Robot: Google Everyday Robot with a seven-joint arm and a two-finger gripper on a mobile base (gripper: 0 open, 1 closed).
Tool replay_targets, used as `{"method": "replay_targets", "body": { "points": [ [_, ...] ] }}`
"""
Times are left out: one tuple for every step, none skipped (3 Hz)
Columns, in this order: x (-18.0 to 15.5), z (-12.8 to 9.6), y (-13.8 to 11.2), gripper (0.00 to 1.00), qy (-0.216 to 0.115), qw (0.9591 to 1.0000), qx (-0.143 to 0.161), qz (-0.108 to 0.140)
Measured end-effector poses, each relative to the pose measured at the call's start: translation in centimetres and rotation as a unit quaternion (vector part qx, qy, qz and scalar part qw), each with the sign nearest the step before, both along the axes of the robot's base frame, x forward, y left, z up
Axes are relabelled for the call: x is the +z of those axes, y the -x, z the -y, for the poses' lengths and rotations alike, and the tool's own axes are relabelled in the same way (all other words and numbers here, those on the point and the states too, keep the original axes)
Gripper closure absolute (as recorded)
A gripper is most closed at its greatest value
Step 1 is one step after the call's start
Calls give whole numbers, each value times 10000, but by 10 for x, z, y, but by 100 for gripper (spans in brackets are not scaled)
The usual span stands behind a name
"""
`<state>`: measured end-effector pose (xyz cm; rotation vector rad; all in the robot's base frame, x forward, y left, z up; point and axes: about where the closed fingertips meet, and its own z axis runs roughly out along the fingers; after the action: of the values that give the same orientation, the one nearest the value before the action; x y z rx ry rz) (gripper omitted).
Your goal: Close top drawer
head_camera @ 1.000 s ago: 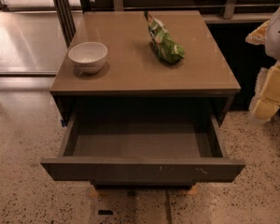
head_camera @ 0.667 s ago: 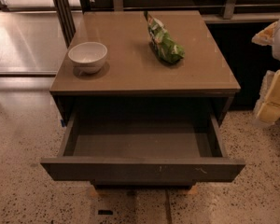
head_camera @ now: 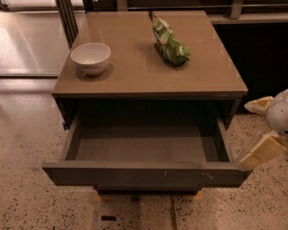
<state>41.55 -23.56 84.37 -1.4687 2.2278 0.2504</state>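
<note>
Where it sits pulled far out of its cabinet, the wide, shallow, dark grey-brown top drawer (head_camera: 144,174) faces the camera, its flat handleless front low in the view and carrying small white scuffs right of centre. Its side walls run back under the smooth tan top of the square cabinet (head_camera: 134,75).

On that top, a small round white bowl (head_camera: 90,57) stands upright near the left edge. A crumpled green and white snack bag (head_camera: 169,44) lies lengthwise toward the back, right of centre and well apart from the bowl.

At the right edge of the view is the robot's white-bodied gripper (head_camera: 248,135), beside the drawer's right end. Its two beige fingers (head_camera: 265,150) are spread apart with nothing between them. The lower fingertip reaches the right corner of the drawer front; whether it touches cannot be told.

Speckled terrazzo floor (head_camera: 24,143) surrounds the cabinet, and dark metal posts (head_camera: 65,11) rise behind its left rear corner.
</note>
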Motion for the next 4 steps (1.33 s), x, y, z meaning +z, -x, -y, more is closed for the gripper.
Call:
{"method": "replay_targets", "body": {
  "points": [
    [-7, -2, -13, 39, -555, 9975, -392, 199],
    [-3, -5, -14, 62, -538, 9976, -364, 235],
    [-3, -5, -14, 85, -538, 9976, -364, 235],
    [-17, -10, -5, 100, -690, 9966, -281, 339]
  ]
}}
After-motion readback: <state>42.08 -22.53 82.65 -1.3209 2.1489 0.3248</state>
